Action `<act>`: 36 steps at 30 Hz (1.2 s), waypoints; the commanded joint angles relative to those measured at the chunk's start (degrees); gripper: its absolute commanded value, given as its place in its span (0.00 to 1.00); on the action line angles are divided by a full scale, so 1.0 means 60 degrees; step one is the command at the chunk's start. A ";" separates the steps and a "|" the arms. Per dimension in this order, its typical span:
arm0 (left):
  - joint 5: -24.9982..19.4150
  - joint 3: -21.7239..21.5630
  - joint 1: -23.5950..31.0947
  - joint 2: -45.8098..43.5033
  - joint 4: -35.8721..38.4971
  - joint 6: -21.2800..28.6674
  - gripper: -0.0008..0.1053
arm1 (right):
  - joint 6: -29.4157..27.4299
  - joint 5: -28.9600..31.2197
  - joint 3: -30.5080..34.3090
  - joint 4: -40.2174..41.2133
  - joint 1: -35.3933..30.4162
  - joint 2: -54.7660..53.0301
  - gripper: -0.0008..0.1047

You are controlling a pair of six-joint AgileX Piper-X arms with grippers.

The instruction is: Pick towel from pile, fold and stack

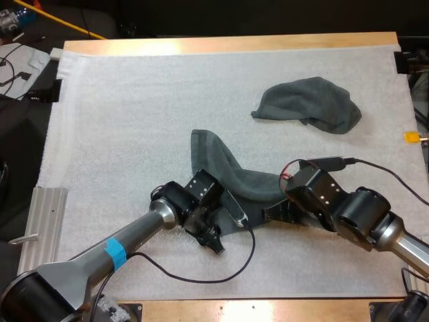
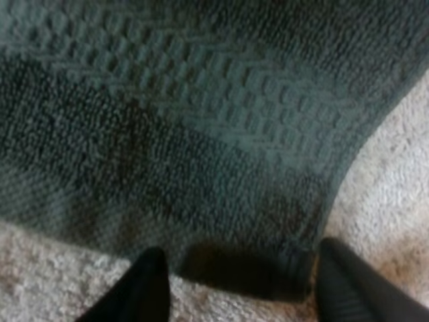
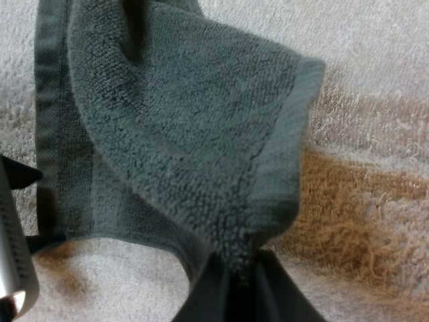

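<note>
High view takes in the wooden tabletop (image 1: 221, 44) under a white mat (image 1: 134, 114). A crumpled towel (image 1: 308, 104) lies toward the mat's far right, well apart from both arms. A second towel (image 1: 224, 171), dark grey-green and partly spread, lies near the mat's middle, its near edge between the two arms. In the right wrist view the right tool (image 3: 236, 278) is pinched tight on a corner of this second towel. In the left wrist view the left tool (image 2: 244, 282) stands wide, its fingers (image 2: 144, 288) either side of the towel's hemmed edge without pressing on it.
</note>
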 commanded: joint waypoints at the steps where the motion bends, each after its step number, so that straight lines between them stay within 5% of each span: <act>1: 0.0098 -0.0024 -0.0032 0.0070 -0.0091 0.0060 0.40 | 0.0009 0.0013 -0.0028 0.0087 0.0008 -0.0066 0.01; 4: 0.0123 -0.0032 -0.0029 0.0072 -0.0025 0.0052 0.23 | 0.0007 0.0034 -0.0035 0.0069 0.0004 -0.0066 0.01; 6: 0.0074 -0.0016 -0.0045 0.0152 0.0007 -0.0022 0.24 | 0.0027 0.0054 -0.0026 0.0047 -0.0005 -0.0085 0.01; 13: -0.0026 -0.0048 -0.0069 0.0281 0.0300 -0.0081 0.01 | 0.0061 0.0071 -0.0034 0.0045 -0.0009 -0.0048 0.01; 26: -0.0018 -0.1071 -0.0015 -0.0605 0.1515 -0.0296 0.01 | -0.0055 0.0096 -0.0077 -0.0028 -0.0003 -0.0116 0.01; 36: 0.0107 -0.1069 -0.0039 -0.1121 0.1535 -0.0167 0.01 | -0.0129 0.0078 -0.0034 0.0037 0.0025 -0.0105 0.01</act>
